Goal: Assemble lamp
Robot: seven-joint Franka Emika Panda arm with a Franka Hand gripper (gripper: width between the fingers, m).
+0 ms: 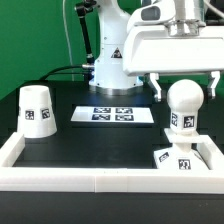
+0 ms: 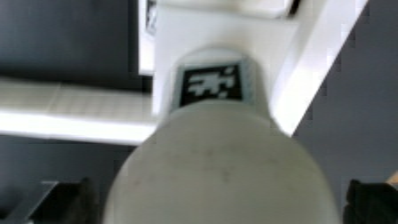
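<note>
**A:** Where's the bulb (image 1: 182, 108)?
**B:** Upright just over the base (image 1: 172, 157), at the exterior view's right of the worktop (image 1: 100, 140) (seated or not, I can't tell).
**A:** And the gripper (image 1: 184, 92)?
**B:** Spread wide astride the ball, gripping nothing. It's probably lined up to grasp and twist.

Matt white plastic parts on a matt black table.
You've got the shade (image 1: 38, 108), bulb (image 1: 183, 103) and base (image 1: 180, 158) all in smooth, dull white plastic, with flat black-and-white printed tags. In the wrist view the bulb (image 2: 205, 150) looks faintly grainy, but it's blurred. The table (image 1: 100, 140) is matt black and its rim (image 1: 60, 175) smooth white. The marker board (image 1: 118, 114) is flat matt white.
</note>
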